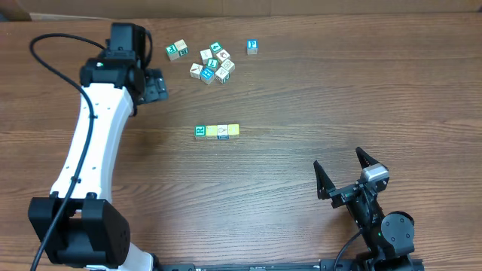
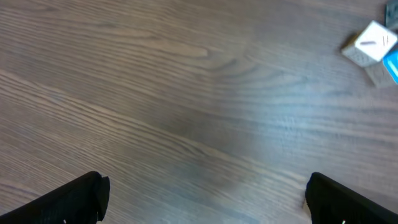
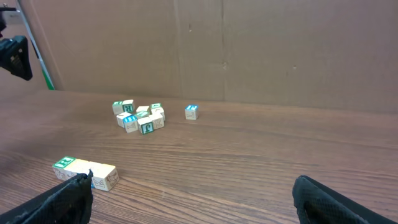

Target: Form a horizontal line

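While cubes [image 1: 217,131] sit aligned, left arm [image 1: 94,143] outstretched, right arm [image 1: 376,218] tucked low.

Robot lab setup: wood-grain table [image 1: 316,98], cardboard backdrop [image 3: 280,50], left arm [image 1: 90,150], right arm [image 1: 380,222].

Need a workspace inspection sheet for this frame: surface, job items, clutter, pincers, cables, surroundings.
Surface: wooden table, brown grain, no spills seen.
Job's things: row of four cubes, touching, in a horizontal line mid-table.
Clutter: pile of loose cubes on the far side; lone cube to its right.
Grippers: left pincer open, empty, beside the pile; right pincer open, empty, near side.
Cables: black cable loops off the left arm; another at the right arm's base.
Surroundings: cardboard wall behind the table.
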